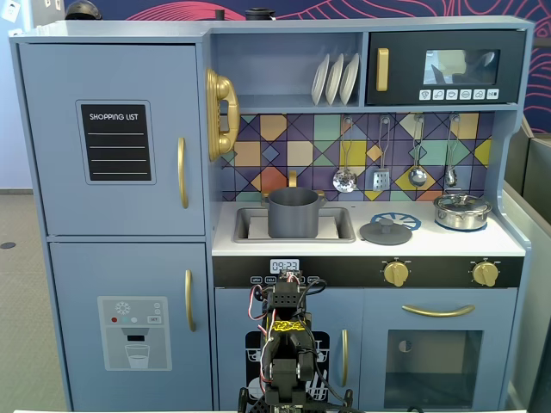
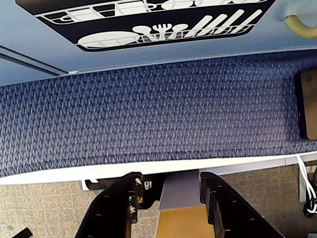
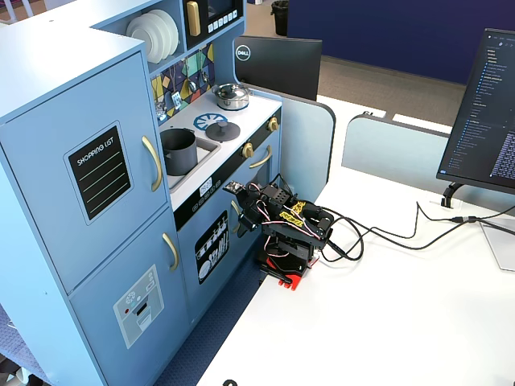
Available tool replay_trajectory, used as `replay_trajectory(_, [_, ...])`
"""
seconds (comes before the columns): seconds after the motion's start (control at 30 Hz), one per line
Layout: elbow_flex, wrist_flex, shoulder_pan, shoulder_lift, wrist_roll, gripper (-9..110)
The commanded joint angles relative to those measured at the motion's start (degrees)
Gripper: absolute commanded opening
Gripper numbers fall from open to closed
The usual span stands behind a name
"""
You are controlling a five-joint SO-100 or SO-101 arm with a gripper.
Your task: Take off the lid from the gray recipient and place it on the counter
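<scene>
The gray recipient (image 1: 294, 212) stands uncovered in the recessed sink (image 1: 341, 231); it also shows in the other fixed view (image 3: 179, 150). The dark-gray lid (image 1: 386, 231) lies flat, knob up, on the white counter (image 1: 482, 243), partly over the blue burner circle; it shows again in the other fixed view (image 3: 217, 131). My arm is folded low in front of the kitchen's lower doors. My gripper (image 2: 169, 178) is open and empty, and points down at the blue carpet strip and the table edge, well below the counter. It also shows in a fixed view (image 3: 238, 195).
A shiny silver lidded pot (image 1: 462, 210) stands at the counter's right end. Utensils hang on the tiled back wall. The arm's base (image 3: 283, 261) sits on a white desk with cables, and a monitor (image 3: 489, 112) stands at the right.
</scene>
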Motion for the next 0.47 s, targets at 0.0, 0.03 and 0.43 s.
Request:
replay_trajectory(0.0, [0.88,9.84,0.18,-0.35,1.85,6])
replay_trajectory(0.03, [0.88,9.84,0.18,-0.35,1.85,6])
replay_trajectory(0.43, [0.88,9.84,0.18,-0.35,1.93,7])
